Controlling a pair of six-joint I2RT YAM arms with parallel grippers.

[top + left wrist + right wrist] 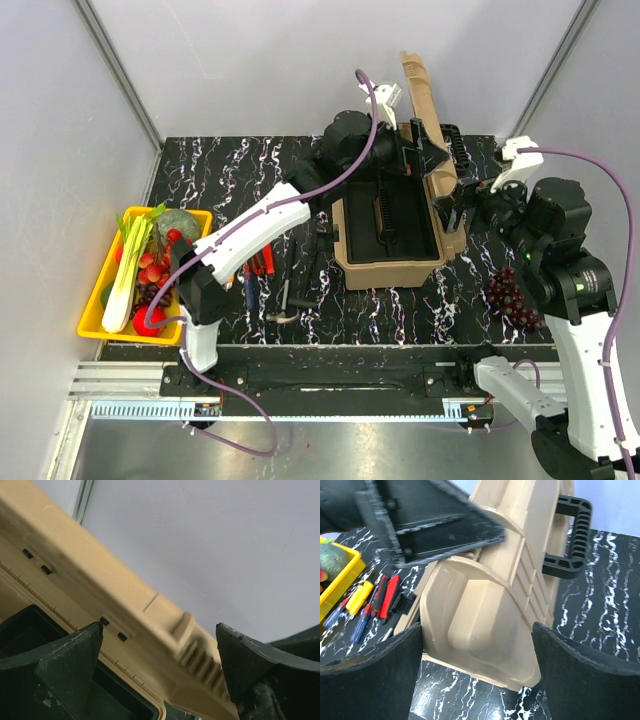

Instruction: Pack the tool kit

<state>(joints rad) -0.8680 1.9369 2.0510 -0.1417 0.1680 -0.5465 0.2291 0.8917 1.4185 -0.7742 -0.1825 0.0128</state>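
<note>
Black marbled table (230,170), grey walls (300,60), open toolbox (390,272)

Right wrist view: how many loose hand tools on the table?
4: a blue-handled screwdriver, a second blue-handled screwdriver, a yellow-handled tool and what looks like red-handled pliers, bunched between the yellow tray and the toolbox. More may be hidden.

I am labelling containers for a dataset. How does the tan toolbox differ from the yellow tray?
The toolbox is tan and deep; the yellow tray is shallow. The toolbox has a lid, raised open; the tray has none. The tray holds vegetables; the toolbox shows a black inner tray. Both stand open on top.
</note>
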